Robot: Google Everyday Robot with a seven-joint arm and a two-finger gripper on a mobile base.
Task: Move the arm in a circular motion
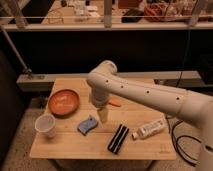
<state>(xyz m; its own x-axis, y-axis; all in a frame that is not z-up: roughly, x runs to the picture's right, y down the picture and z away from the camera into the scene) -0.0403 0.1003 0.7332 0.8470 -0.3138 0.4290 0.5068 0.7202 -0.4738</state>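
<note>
The arm [150, 92] is a large white tube with small dark dots. It reaches in from the right edge and bends down over the middle of the wooden table [75, 145]. Its gripper [103, 116] is the short tan tip, hanging well above the table. The tip is right of a blue sponge [88, 124] and left of a black rectangular object [118, 138]. An orange carrot-like piece [115, 104] shows just behind the tip.
An orange bowl [64, 102] sits at the table's left. A white cup [46, 125] stands at the front left. A clear bottle [150, 129] lies on its side at the right. Cables [182, 145] trail on the floor at the right. A dark panel runs behind.
</note>
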